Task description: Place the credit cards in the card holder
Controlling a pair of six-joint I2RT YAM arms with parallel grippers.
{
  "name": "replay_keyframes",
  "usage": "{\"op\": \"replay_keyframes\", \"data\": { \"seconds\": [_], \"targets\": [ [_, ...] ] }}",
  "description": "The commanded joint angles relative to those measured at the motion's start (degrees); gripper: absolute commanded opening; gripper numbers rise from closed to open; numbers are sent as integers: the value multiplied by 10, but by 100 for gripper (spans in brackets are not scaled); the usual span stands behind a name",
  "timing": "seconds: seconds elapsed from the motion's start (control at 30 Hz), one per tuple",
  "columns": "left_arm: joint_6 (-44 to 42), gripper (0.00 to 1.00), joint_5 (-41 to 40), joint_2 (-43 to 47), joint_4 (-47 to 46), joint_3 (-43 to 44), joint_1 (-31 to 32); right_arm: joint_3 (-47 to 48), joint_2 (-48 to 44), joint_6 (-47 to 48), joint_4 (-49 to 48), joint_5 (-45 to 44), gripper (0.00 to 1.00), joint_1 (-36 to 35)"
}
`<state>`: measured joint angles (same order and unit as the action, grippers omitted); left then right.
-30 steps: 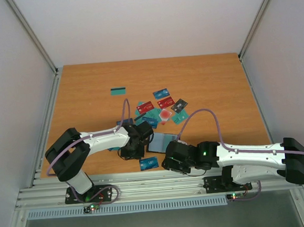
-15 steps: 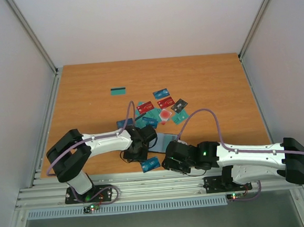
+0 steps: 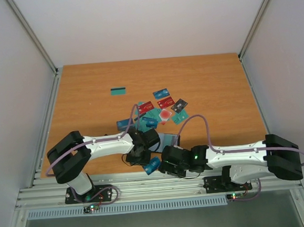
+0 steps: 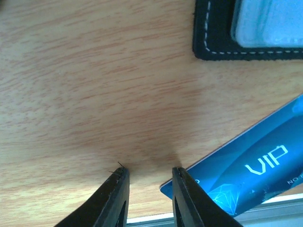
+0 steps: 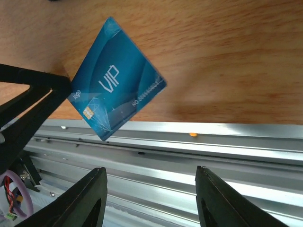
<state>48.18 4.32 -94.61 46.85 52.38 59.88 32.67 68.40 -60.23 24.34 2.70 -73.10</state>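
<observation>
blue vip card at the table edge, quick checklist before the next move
1. Blue VIP card overhangs the table edge, corner exposed: ok.
2. Right end effector open and empty: ok.
3. Card inside the right end effector's gap: not ok, it lies ahead of it.
4. Left end effector clear of the card: cannot tell, it sits right at the card's corner.
5. Card holder pocket open: cannot tell, only a stitched corner and clear window show.

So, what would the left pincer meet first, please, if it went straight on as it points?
For the left pincer, probably the bare brown wooden table between its tips. The blue plastic VIP card lies beside one finger, so it might brush that; depth is unclear.
</observation>
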Motion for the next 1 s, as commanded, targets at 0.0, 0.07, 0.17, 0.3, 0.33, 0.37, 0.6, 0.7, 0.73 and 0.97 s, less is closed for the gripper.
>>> {"op": "replay_keyframes", "data": {
  "seconds": [0.0,0.07,0.17,0.3,0.33,0.37,0.6,0.7,0.73,0.97],
  "targets": [
    [4,27,26,18,-29,-22,8,-4,46,-27,-101,19,53,-8],
    [1,27,18,37,-20,-18,6,-3,66,-36,-122,23,53,-11],
    [-15,27,13,49,-8,-12,6,5,94,-49,-136,27,54,-18],
    [-36,27,3,41,-7,-13,4,20,122,-65,-146,24,55,-30],
    [-43,27,3,37,-9,-14,3,22,127,-67,-150,23,56,-32],
    [-46,27,5,35,-12,-14,2,22,130,-71,-156,21,56,-35],
    [-73,27,27,14,-36,-18,-10,-7,158,-103,-239,10,59,-39],
    [-81,27,40,0,-44,-20,-13,-23,164,-116,-273,4,59,-39],
    [-84,27,47,-3,-48,-21,-13,-26,166,-119,-280,2,59,-39],
    [-89,27,75,-19,-70,-40,-14,-33,182,-131,-301,-10,57,-39]
  ]
}}
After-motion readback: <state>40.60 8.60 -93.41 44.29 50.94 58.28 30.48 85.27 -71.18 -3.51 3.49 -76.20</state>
